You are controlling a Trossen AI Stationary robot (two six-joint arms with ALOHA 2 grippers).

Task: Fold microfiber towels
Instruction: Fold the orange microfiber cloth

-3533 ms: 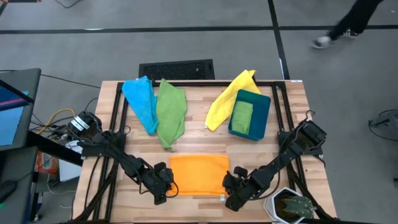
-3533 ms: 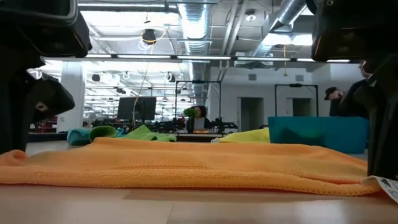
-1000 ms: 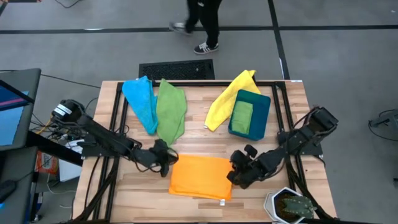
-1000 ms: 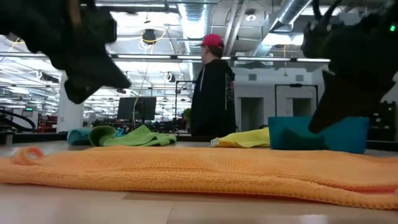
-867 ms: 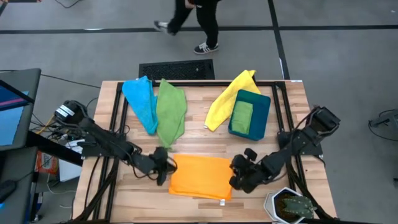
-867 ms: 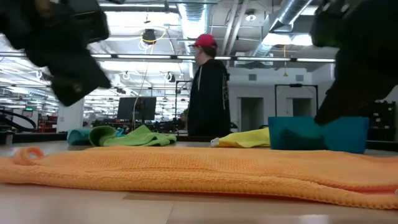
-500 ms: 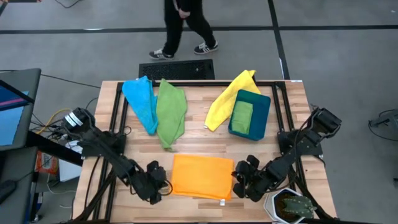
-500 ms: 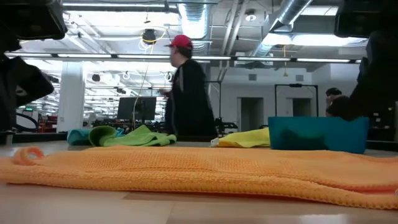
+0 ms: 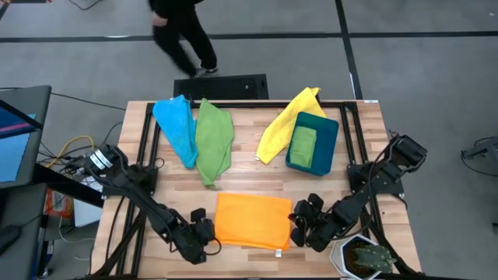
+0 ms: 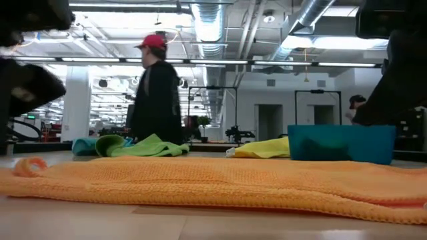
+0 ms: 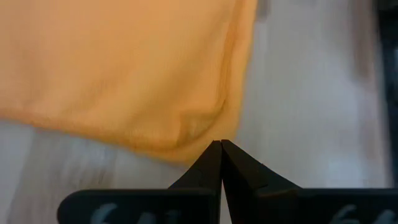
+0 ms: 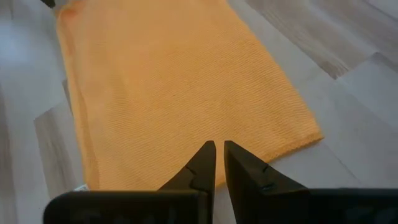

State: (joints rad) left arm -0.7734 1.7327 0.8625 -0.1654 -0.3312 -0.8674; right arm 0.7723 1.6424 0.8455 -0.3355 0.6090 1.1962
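Orange towel [image 9: 251,221]: folded, flat at desk [image 9: 366,132] front centre, long axis left–right, white tag at its front right corner. Left end effector [image 9: 204,237]: fingers closed, empty, just off the towel's front left corner. Right end effector [image 9: 299,223]: fingers nearly together, a narrow gap, empty, beside the towel's right edge. Blue towel [image 9: 176,127], green towel [image 9: 213,140], yellow towel [image 9: 283,122]: lying at the rear, long axes roughly front-to-back.

Beyond the wooden bench [image 9: 249,179] lies grey floor [image 9: 405,70]. A person [image 10: 155,93] in a red cap walks behind it, under ceiling ducts [image 10: 207,27] and strip lights [image 10: 200,62].
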